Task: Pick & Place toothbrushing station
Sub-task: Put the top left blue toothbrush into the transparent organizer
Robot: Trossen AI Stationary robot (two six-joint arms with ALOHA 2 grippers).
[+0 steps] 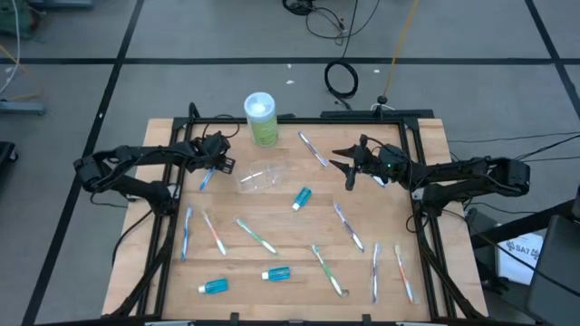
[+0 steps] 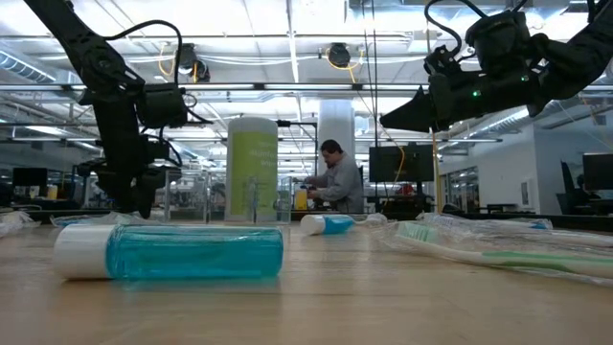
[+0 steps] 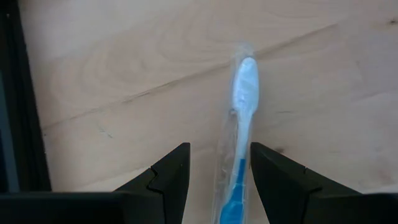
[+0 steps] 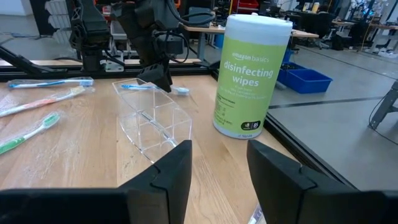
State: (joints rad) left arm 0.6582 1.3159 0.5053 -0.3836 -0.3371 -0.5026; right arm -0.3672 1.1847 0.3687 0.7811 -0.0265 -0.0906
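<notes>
- At the tabletop's (image 1: 290,237) left rear, the left pincer (image 3: 219,171) stands spread, fingers astride a wrapped blue toothbrush (image 3: 241,124) lying flat, not clamped
- Beside it the clear plastic holder (image 1: 263,177) lies tipped
- Right pincer (image 1: 348,168) hovers spread, empty, facing the wipes canister (image 4: 250,74)

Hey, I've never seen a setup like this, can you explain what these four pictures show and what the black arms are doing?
Two dark robot arms work over a wooden table. One picture looks straight down, one looks level across the tabletop, and two come from cameras on the arms' wrists.

Wrapped toothbrushes, small blue mouthwash bottles, a clear plastic holder lying on its side and a green tub of disinfecting wipes sit on the table.

The left end effector is down at the table, its open fingers on either side of a blue toothbrush that lies flat. The right end effector hangs open above the table, holding nothing.
</notes>
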